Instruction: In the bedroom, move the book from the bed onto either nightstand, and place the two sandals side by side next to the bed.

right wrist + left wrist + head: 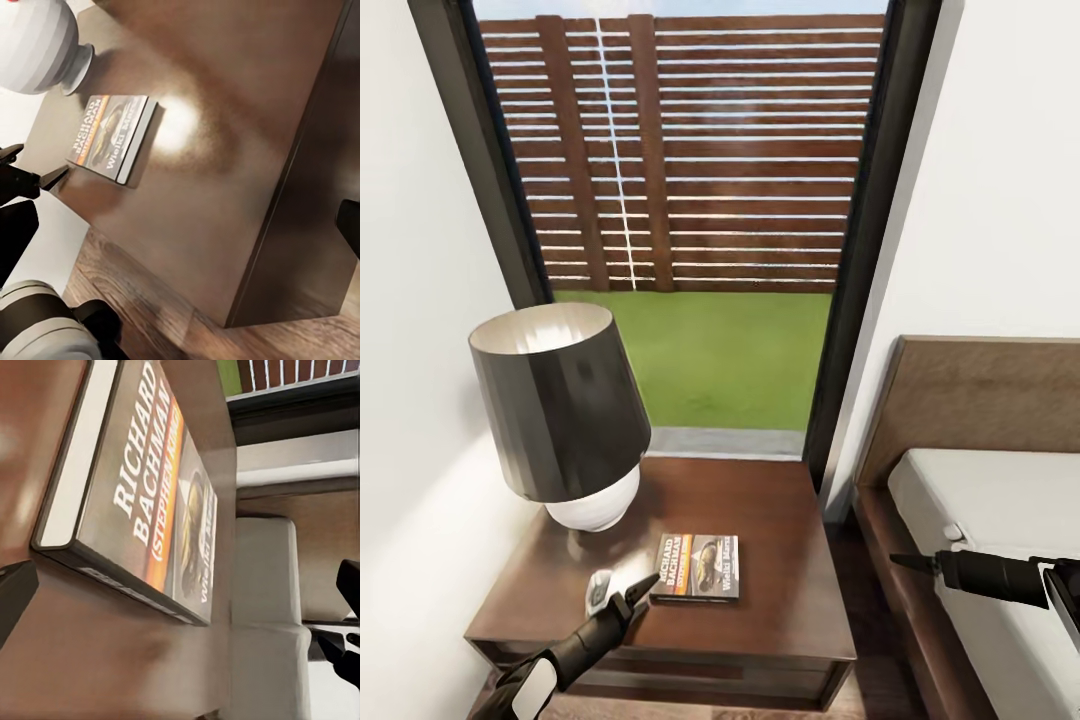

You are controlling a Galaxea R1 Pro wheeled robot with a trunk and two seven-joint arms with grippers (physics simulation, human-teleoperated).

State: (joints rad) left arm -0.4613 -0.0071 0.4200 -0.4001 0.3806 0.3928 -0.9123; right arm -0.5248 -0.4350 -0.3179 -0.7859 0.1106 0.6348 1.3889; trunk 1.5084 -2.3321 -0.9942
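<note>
Book (pixel 697 568) lay flat on nightstand (pixel 780 520), near its front edge, beside lamp (pixel 560 415). Left gripper (pixel 635 592) hovered just beside the book, fingers parted, holding nothing. Right gripper (pixel 905 562) over the bed (pixel 1000 500); opening unclear.

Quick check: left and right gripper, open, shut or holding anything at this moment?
Left gripper: open, empty, beside the book lying on the nightstand.
Right gripper: holds nothing; open or shut cannot be told.

bed (pixel 1000 500) cut off at frame edge, book (pixel 697 567) lettering blurred
</note>
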